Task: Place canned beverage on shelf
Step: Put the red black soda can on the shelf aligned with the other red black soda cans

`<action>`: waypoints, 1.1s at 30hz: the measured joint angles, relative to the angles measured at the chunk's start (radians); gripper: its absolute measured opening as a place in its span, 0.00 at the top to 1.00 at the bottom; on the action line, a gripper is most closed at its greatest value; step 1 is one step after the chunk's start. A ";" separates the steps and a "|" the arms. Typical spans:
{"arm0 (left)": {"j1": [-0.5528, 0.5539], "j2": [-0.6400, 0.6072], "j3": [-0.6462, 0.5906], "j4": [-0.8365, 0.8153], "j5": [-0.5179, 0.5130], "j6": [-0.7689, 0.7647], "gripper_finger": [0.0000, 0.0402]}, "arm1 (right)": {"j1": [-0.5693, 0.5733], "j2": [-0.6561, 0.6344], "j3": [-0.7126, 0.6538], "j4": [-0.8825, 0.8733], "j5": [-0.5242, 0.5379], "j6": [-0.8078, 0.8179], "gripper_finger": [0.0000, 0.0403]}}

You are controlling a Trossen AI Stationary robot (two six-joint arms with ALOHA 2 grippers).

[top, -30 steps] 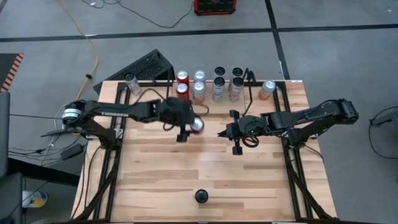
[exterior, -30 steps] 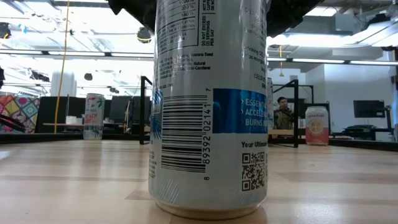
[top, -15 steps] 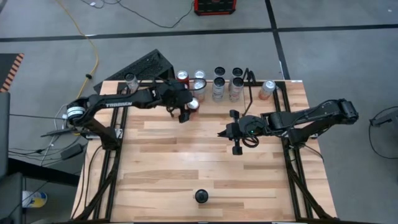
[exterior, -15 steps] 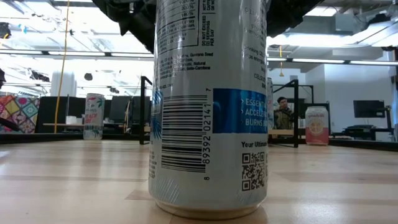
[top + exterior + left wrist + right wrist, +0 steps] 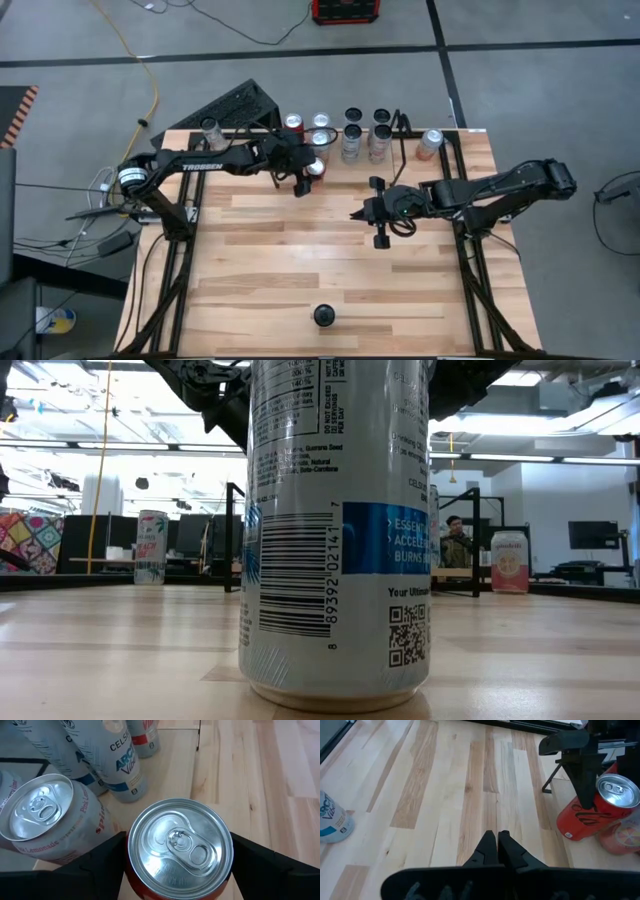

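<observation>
My left gripper (image 5: 304, 176) is shut on a red can (image 5: 314, 168) right in front of the shelf (image 5: 340, 130), a low rack of black rods at the table's far edge. In the left wrist view the can's silver top (image 5: 180, 845) fills the space between my fingers. A pink can (image 5: 42, 815) stands close beside it, with tall white cans (image 5: 120, 760) behind. My right gripper (image 5: 496, 842) hangs shut over the table's middle and touches nothing; its view shows the red can (image 5: 592, 812) leaning. My left gripper pinches the red can between its two fingers (image 5: 100, 860), on opposite sides of the wall just under the top rim (image 5: 134, 851). The fingers come slanting down from the table's left. The can is tilted; whether its lower end (image 5: 570, 832) touches the table, I cannot tell.
A white can (image 5: 323, 315) stands near the table's front edge and fills the low view (image 5: 335, 530). Single cans stand at the far left (image 5: 210, 130) and far right (image 5: 430, 142) corners. Bare wood lies between the shelf and the near can.
My left gripper has carried the red can toward the table's far edge, up to the cans on the shelf, most of the way in the first half second. It has stayed shut on the can.
</observation>
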 joint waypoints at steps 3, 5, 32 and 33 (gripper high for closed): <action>0.000 0.000 0.000 -0.002 -0.001 -0.003 0.24 | -0.001 0.000 0.000 0.000 0.000 -0.005 1.00; 0.000 0.000 0.000 -0.005 -0.012 -0.002 0.17 | -0.001 0.000 0.000 0.000 0.000 -0.011 1.00; -0.011 -0.099 0.000 -0.009 -0.104 0.032 0.09 | -0.037 0.012 0.000 0.046 0.031 0.086 1.00; -0.014 -0.118 0.000 -0.015 -0.105 0.032 0.09 | -0.051 0.024 0.001 0.065 0.044 0.107 1.00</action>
